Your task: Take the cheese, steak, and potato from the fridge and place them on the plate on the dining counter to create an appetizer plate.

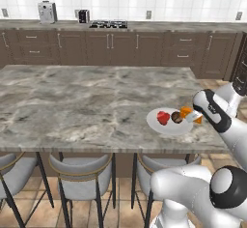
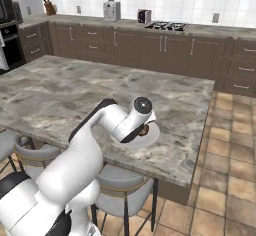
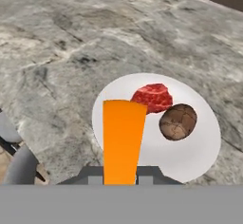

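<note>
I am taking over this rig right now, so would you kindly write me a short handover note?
Gripper: shut on the orange-yellow cheese wedge, held over the round white plate.
On the plate: the red raw steak chunk and the round brown potato.
The plate sits on the grey marbled dining counter.
Done: steak and potato placed.
Left: set the cheese on the plate and release.

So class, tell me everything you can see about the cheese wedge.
The cheese is a smooth, plain orange wedge with flat faces and no rind or markings. It is clamped in the shut gripper, pointing out over the near edge of the white plate. Whether it touches the plate cannot be told. The red steak and brown potato lie just beyond it.
</note>
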You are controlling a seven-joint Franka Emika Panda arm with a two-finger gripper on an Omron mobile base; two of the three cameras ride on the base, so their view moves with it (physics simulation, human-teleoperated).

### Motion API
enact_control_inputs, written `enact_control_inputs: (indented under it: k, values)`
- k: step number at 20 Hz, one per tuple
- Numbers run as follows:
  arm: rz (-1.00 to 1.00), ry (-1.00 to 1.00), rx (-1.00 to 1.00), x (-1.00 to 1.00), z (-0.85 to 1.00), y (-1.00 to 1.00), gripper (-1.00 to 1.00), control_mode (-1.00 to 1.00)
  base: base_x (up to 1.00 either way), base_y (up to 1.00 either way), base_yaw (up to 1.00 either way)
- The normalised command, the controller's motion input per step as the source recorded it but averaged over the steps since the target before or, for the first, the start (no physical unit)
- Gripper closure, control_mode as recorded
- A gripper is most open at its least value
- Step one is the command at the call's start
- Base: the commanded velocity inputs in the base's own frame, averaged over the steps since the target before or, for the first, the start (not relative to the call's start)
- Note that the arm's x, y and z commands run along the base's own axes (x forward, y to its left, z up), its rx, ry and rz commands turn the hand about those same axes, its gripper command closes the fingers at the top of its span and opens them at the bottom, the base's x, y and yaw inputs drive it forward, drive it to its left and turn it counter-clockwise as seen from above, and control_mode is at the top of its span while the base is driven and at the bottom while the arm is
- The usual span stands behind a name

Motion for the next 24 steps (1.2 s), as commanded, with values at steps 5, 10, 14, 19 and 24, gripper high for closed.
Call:
enact_control_inputs:
  k: [5, 10, 14, 19, 24]
  values:
    - [0.00, 0.01, 0.00, 0.00, -0.36, 0.00, 1.00, -1.00, 0.00, 0.00, 0.00]
    - [0.00, 0.03, 0.00, 0.00, -0.30, 0.00, 1.00, -1.00, 0.00, 0.00, 0.00]
    - [0.00, 0.03, 0.00, 0.27, -0.13, 0.07, 1.00, -1.00, 0.00, 0.00, 0.00]
    - [0.00, 0.04, 0.00, 0.40, -0.09, 0.05, 1.00, -1.00, 0.00, 0.00, 0.00]
    - [0.00, 0.02, 0.00, 0.20, -0.23, 0.01, 1.00, -1.00, 0.00, 0.00, 0.00]
